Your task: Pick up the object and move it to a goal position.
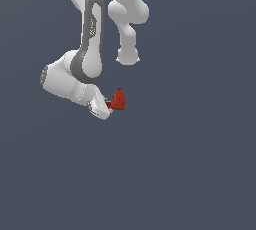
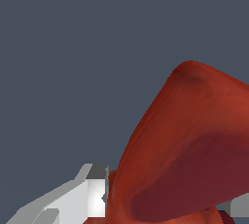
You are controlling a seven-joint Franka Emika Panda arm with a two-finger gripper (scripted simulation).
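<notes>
Exterior view showed the red-orange object [image 1: 118, 100] sitting at the tip of the white gripper [image 1: 106, 106], touching it on the side toward the exterior view's right. The gripper itself hung from the bent arm [image 1: 89, 39], tilted so that its fingers pointed toward that side and a little downward.

In the wrist view the object [image 2: 189, 150] filled much of the picture, and a pale finger [image 2: 92, 194] pressed against one flank while a sliver of another showed at the opposite edge. The gripper was therefore clamped around the object, one finger on either side.

By my reading the pick was done: the object appeared held, though the plain grey ground gave no shadow or edge to prove it was clear of any surface. What remained was the carry to the goal, and no goal marker was visible in either view, so how much travel was left could not be judged.

As for orientation, the object's long axis ran obliquely in the exterior view, rising from the fingers to a narrowed, rounded tip that pointed up. A short stub near the fingers seemed to be its side arm, but that was too small to be sure.
</notes>
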